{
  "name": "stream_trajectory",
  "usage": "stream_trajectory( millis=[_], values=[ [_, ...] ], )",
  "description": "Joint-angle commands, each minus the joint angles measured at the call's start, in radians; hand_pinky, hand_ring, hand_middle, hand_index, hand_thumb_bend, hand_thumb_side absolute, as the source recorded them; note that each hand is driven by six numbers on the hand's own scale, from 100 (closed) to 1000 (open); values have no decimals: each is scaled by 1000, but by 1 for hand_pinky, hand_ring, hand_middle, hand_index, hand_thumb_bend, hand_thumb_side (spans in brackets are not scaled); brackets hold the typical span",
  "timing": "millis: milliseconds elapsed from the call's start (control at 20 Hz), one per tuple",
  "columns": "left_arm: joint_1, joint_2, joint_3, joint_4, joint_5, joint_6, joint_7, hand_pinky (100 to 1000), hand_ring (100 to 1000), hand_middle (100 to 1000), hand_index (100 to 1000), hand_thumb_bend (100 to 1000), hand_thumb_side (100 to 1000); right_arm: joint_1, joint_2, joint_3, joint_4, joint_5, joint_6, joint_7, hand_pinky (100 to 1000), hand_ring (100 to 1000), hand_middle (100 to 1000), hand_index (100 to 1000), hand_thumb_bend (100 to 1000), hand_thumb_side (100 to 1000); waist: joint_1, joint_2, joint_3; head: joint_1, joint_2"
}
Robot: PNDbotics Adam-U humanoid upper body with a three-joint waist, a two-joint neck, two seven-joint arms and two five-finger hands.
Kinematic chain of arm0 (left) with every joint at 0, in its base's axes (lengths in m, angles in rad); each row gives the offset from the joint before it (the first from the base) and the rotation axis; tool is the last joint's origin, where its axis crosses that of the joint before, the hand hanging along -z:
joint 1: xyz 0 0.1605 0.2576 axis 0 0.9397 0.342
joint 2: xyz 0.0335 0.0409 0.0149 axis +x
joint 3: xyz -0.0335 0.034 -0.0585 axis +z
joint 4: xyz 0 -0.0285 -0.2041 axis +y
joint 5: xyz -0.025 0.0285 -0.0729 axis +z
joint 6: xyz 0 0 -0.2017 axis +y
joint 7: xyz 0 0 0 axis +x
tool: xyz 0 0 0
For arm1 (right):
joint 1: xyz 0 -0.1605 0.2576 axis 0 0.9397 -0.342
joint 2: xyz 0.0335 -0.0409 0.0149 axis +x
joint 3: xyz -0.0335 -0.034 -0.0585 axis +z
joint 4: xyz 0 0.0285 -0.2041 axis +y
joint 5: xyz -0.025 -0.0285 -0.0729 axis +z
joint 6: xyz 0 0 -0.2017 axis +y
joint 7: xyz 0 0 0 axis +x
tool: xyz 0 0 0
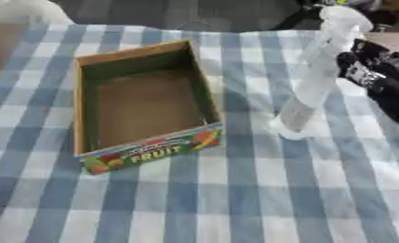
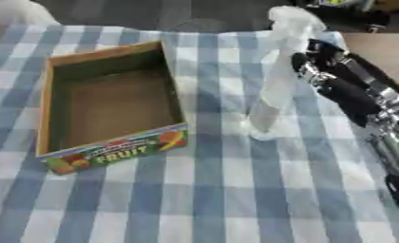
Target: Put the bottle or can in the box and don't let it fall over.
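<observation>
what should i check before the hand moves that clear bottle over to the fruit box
1. Box empty, open side up: ok.
2. Clear bottle upright: ok, it does not lean, base near the checked cloth.
3. Right hand on the bottle: ok, against its upper part; whether fingers wrap it: cannot tell.
4. Path from bottle to box clear: ok, only bare cloth between.
5. Left hand out of the way: ok, not in view.

Blue-and-white checked tablecloth (image 1: 236, 199); brown box (image 1: 145, 102) with colourful fruit print; clear whitish bottle (image 1: 319, 76); black hand (image 2: 340, 80).
</observation>
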Motion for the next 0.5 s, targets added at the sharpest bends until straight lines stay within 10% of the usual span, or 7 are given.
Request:
stream_trajectory(
  millis=[50,500],
  values=[
    [-9,12,0,-15,4,-2,-4,977,480,559,765,715,432,-19,-24,-5,1,10,2,-4,875,1000,1000,900,100,561,1,-14,2,-3,-12],
    [-11,11,0,-15,5,-2,-6,977,480,559,765,713,432,-36,-21,0,11,9,7,-8,874,1000,1000,887,100,562,-3,-8,9,-5,-16]
  ],
)
